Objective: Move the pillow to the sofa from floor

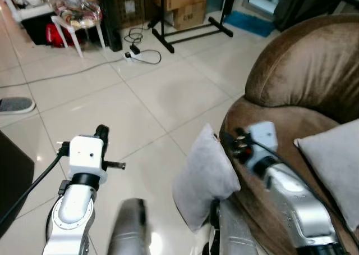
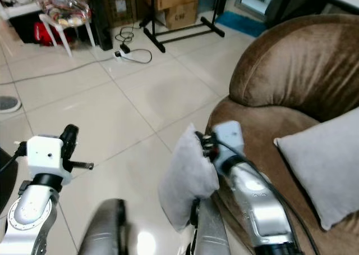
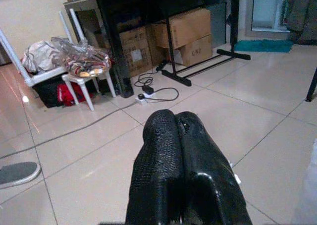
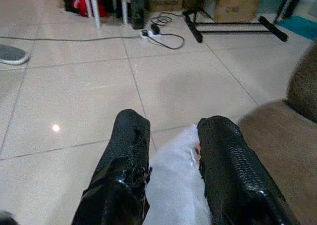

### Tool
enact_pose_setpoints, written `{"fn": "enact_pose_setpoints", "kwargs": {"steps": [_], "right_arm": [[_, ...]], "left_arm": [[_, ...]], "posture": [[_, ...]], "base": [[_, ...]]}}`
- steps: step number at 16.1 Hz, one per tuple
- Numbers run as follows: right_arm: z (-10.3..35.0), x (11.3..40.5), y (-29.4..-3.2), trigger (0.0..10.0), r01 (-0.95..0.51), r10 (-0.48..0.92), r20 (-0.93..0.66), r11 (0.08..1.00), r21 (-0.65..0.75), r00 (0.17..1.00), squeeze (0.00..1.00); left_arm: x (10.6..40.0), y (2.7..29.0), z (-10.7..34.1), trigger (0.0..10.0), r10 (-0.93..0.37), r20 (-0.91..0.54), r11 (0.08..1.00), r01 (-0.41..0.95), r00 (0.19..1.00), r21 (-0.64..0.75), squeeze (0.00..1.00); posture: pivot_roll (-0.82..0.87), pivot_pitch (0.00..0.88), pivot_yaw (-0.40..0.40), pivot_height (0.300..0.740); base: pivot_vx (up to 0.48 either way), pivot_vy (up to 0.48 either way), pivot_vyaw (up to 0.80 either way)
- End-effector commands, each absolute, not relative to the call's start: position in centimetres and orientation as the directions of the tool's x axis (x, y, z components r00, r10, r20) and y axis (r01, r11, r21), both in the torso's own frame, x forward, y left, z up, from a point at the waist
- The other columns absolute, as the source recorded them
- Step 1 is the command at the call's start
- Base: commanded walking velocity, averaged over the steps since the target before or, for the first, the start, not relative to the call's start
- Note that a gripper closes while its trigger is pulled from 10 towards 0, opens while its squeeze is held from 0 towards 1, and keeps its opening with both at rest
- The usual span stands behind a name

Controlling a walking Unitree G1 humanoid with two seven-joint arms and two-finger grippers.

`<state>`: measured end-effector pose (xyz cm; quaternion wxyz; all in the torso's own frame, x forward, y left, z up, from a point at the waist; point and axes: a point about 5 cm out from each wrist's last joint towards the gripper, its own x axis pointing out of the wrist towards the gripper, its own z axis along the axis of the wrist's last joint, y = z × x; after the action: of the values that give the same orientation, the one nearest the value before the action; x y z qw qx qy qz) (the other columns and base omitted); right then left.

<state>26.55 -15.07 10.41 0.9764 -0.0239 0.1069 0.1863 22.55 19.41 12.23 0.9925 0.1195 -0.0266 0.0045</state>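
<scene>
Right wrist view: pillow (image 4: 173,185) seen between the two spread fingers (image 4: 124,155).
Pillow place: upright, leaning on the sofa (image 1: 303,75) front; whether off the floor (image 1: 140,98) cannot be told.
Handling: likely light, soft and floppy; cloth bunches under a pinch, so a deep hold on the top corner seems safest.
Right gripper (image 1: 229,144): open, not holding the pillow, beside the seat edge.
Left gripper (image 3: 178,136): fingers pressed together, empty, over the floor.
Sofa: second cushion (image 1: 336,159) lying on the seat.
Beyond: cable (image 1: 140,53), boxes (image 1: 188,10), chair (image 1: 76,19).
</scene>
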Motion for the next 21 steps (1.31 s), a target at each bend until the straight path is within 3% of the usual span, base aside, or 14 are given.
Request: {"fn": "enact_pose_setpoints", "kwargs": {"steps": [1,12,13,16,17,21], "right_arm": [[10.4,26.5,-14.6,10.0,-0.399,0.389,-0.222,0.917,-0.004,0.894,0.0],[9.0,29.1,-14.0,10.0,-0.325,0.341,-0.224,0.94,0.106,0.913,0.0],[8.5,29.7,-13.5,10.0,-0.328,0.351,-0.229,0.935,0.133,0.908,1.0],[7.8,31.1,-12.9,10.0,-0.3,0.333,-0.222,0.939,0.168,0.916,1.0],[7.5,32.0,-12.4,10.0,-0.262,0.289,-0.235,0.955,0.137,0.928,1.0],[6.8,33.8,-11.9,10.0,-0.199,0.209,-0.258,0.978,0.064,0.943,1.0]], "left_arm": [[22.4,19.6,12.0,10.0,0.003,0.041,0.969,-0.013,0.999,0.245,0.0],[23.2,20.0,11.5,10.0,-0.113,-0.012,0.946,0.112,0.993,0.304,0.0],[23.4,19.9,11.4,10.0,-0.153,-0.026,0.94,0.154,0.988,0.303,0.0],[23.2,19.4,11.0,10.0,-0.253,-0.076,0.918,0.264,0.964,0.296,0.0],[22.8,19.0,10.8,10.0,-0.347,-0.114,0.886,0.365,0.931,0.286,0.0],[21.9,18.6,10.8,10.0,-0.475,-0.171,0.821,0.505,0.863,0.266,0.0]], "posture": [[0.03,0.073,-0.04,0.555],[0.04,0.095,-0.028,0.445],[0.04,0.104,-0.024,0.445],[0.05,0.135,-0.021,0.445],[0.06,0.16,-0.021,0.445],[0.08,0.188,-0.018,0.445]], "base": [[0.0,0.0,0.0],[0.0,0.0,0.0],[0.0,0.0,0.0],[0.0,0.0,0.0],[0.0,0.0,0.0],[0.0,0.0,0.0]]}}
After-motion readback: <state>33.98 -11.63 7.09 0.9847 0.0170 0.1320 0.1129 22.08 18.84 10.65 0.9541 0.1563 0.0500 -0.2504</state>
